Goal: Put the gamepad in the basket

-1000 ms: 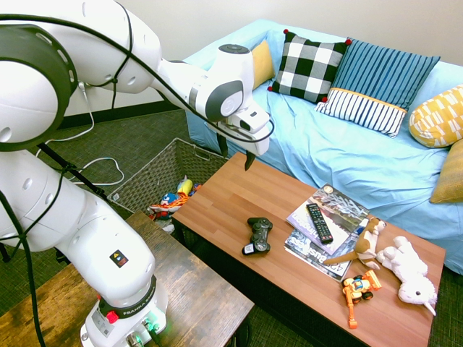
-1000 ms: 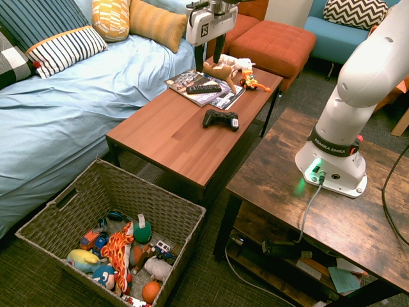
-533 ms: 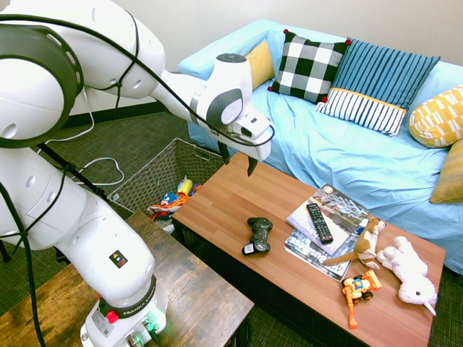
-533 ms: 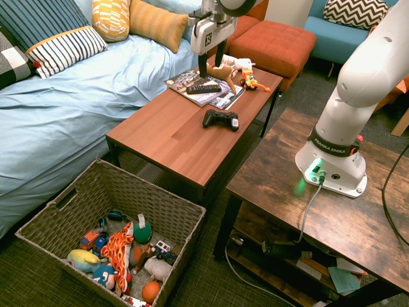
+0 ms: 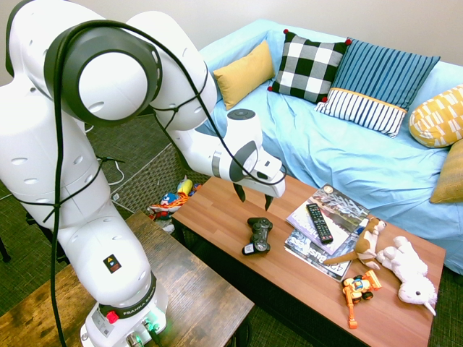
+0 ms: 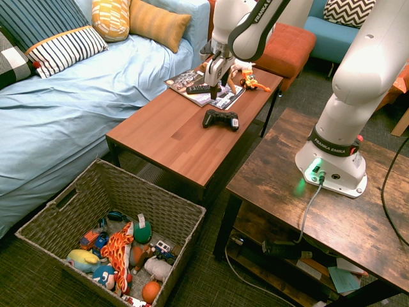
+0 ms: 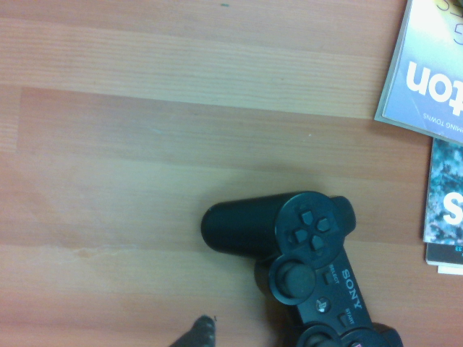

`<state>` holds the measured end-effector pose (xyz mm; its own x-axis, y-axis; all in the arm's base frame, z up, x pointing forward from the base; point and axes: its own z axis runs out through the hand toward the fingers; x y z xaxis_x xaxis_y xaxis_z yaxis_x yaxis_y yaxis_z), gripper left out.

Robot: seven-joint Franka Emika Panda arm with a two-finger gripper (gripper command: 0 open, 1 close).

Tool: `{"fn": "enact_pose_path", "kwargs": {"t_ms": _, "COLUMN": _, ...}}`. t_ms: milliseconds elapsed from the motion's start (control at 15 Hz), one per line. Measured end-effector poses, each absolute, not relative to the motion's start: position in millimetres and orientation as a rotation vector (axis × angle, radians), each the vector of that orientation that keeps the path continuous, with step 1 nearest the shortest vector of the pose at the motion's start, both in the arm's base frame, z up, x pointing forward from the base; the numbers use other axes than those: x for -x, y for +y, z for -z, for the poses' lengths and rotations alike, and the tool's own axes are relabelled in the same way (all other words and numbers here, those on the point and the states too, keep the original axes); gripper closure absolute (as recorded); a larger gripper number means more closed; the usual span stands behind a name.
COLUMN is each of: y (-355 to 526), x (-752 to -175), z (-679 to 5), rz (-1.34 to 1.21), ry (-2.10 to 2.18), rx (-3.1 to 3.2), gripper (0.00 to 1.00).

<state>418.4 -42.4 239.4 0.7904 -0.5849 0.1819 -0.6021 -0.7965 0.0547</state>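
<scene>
**Now: open gripper above the gamepad**

Overhead, the gripper [image 5: 253, 197] hangs with its two dark fingers apart and pointing down, holding nothing. It is above the table [image 5: 224, 210], just beyond the gamepad [image 5: 258, 235] toward the sofa [image 5: 347, 155], and clear of it.

The gamepad lies flat on the wooden top, between the table's bare end and the magazines [image 5: 329, 217]. A remote [image 5: 319, 223] rests on the upper magazine. Past these, at the far end, lie a brown plush [image 5: 364, 242], a white plush [image 5: 409, 271] and an orange toy [image 5: 358, 289].

In the wrist view the gamepad [image 7: 304, 267] shows one horn, the d-pad and a thumbstick, with magazine corners [image 7: 427, 79] nearby.

The basket [image 6: 83, 214] stands on the floor off the table's bare end, well apart from the gamepad [image 6: 221, 119], with toys [image 6: 121, 249] in it.
</scene>
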Motion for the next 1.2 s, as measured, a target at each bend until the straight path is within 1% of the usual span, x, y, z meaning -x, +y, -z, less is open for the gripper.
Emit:
{"fn": "enact_pose_path", "kwargs": {"t_ms": 200, "y": -40.1, "x": -425.2, "z": -217.5, "rz": -0.255, "ry": -0.888, "rx": -2.865, "gripper": 0.00}}
{"fn": "enact_pose_path", "kwargs": {"t_ms": 600, "y": -59.1, "x": -434.9, "z": -146.0, "rz": -0.170, "ry": -0.909, "rx": -2.898, "gripper": 0.00}}
{"fn": "enact_pose_path", "kwargs": {"t_ms": 1067, "y": -70.0, "x": -443.3, "z": -91.9, "rz": -0.071, "ry": -0.912, "rx": -2.880, "gripper": 0.00}}
{"fn": "enact_pose_path", "kwargs": {"t_ms": 1133, "y": -70.4, "x": -444.6, "z": -86.2, "rz": -0.064, "ry": -0.911, "rx": -2.880, "gripper": 1.00}}
{"fn": "enact_pose_path", "kwargs": {"t_ms": 1200, "y": -70.3, "x": -446.5, "z": -84.3, "rz": -0.066, "ry": -0.911, "rx": -2.882, "gripper": 1.00}}
